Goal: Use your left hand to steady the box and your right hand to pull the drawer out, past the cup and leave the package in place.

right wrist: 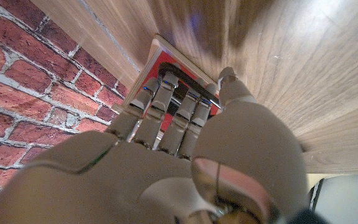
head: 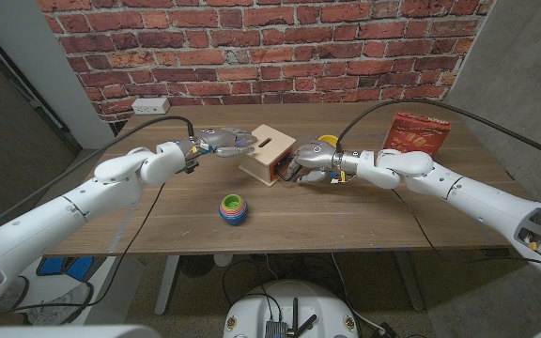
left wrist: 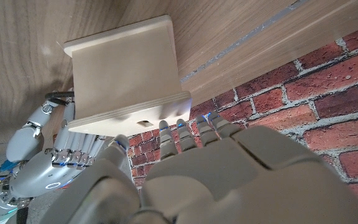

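Looking down from the head view, we see the wooden box (head: 272, 150) sitting near the middle of the worktop (head: 346, 221), turned at an angle, with a slot in its top face. Our left hand (head: 222, 143) reaches in from the left and meets the box at its upper left edge; in the left wrist view its fingertips (left wrist: 182, 129) rest against the box's rim (left wrist: 129, 112), so it is pressing on the box rather than closing around it. Our right hand (head: 306, 161) comes in from the right and sits against the box's right face, fingers curled toward its front. In the right wrist view those fingers (right wrist: 166, 109) are bent over a red panel with a dark bar (right wrist: 185, 87), but we cannot tell whether they actually grip it. A yellow object (head: 328, 141) peeks out just behind the right hand. The striped, multicoloured cup (head: 232, 208) stands in front of the box, apart from it and nearer the worktop's front edge. The red package (head: 418, 132) stands upright toward the back right, well apart from the box. A white power strip (head: 149, 104) lies at the back left edge below the brick wall (head: 270, 38).
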Controlling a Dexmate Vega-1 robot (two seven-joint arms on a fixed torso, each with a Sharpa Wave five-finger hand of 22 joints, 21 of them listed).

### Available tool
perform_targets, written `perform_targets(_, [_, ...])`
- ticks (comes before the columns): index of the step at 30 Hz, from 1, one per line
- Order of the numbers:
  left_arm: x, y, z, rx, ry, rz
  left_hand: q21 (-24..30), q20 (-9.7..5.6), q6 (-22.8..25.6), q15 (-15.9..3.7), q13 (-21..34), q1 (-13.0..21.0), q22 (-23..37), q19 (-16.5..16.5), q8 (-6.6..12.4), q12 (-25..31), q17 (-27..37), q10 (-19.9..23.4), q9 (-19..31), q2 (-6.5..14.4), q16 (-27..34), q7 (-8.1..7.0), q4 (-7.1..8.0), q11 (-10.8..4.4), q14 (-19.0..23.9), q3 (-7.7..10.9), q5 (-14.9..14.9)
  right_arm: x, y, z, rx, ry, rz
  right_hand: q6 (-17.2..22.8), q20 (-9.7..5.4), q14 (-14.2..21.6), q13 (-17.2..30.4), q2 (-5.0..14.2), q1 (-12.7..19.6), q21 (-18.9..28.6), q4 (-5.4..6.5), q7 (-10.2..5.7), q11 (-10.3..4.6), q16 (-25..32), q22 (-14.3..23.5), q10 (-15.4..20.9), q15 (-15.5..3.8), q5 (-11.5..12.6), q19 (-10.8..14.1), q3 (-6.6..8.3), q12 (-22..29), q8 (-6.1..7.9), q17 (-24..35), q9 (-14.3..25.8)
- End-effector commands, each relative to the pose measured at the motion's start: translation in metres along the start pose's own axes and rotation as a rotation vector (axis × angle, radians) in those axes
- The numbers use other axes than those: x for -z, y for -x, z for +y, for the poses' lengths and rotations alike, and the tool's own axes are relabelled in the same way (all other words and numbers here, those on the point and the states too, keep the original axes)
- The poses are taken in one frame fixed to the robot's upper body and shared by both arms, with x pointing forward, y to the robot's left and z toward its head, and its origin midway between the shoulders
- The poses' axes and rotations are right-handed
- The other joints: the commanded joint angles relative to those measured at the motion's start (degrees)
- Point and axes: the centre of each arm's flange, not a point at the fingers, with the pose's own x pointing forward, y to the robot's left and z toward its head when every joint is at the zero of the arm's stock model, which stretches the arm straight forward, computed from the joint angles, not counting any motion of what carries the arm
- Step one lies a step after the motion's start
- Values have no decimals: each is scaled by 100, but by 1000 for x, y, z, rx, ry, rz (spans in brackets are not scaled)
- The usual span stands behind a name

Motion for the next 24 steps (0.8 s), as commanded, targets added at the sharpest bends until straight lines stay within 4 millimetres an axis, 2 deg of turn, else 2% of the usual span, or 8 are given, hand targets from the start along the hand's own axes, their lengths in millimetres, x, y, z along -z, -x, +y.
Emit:
perform_targets(1, [-1, -2, -3, 24, -14, -11, 34, -1020, 94, -854, -3, 31, 8, -46, 43, 49, 3, 95, 15, 202, 44, -10, 39, -7, 124, 16, 48, -1, 0, -3, 16, 6, -11, 94, -690, 75, 31, -4, 79, 0, 2, -7, 4, 12, 5, 84, -899, 17, 59, 36, 49, 63, 18, 27])
perform_targets(11, [-2, -2, -4, 34, -25, -13, 53, -1021, 128, -850, -7, 63, 5, -14, 39, 54, -6, 192, 16, 227, 45, 21, 46, 4, 240, 23, 57, 1, 1, -3, 16, 5, -17, 229, -761, 141, 11, 7, 136, 8, 4, -22, 6, -34, 5, 175, -906, 20, 119, 60, 26, 125, 17, 52])
perform_targets(19, [-2, -2, -3, 38, -31, -4, 62, -1020, 191, -834, -8, 88, 3, 9, 52, 58, -11, 260, 17, 244, 41, 49, 37, 12, 305, 34, 61, 3, 2, -3, 16, 1, -22, 457, -822, 307, -24, 131, 21, 10, 88, -26, 4, -88, 7, 419, -905, 31, 182, 76, 26, 187, 17, 23])
perform_targets(24, [-2, -2, -4, 40, -31, -3, 72, -1011, 230, -822, -8, 102, 1, 40, 57, 62, -13, 307, 17, 250, 41, 59, 26, 28, 351, 42, 63, 3, 2, -4, 9, 0, -29, 602, -846, 408, -42, 176, 37, 9, 49, -51, 4, -113, 7, 572, -917, 43, 224, 93, 23, 252, 31, 52])
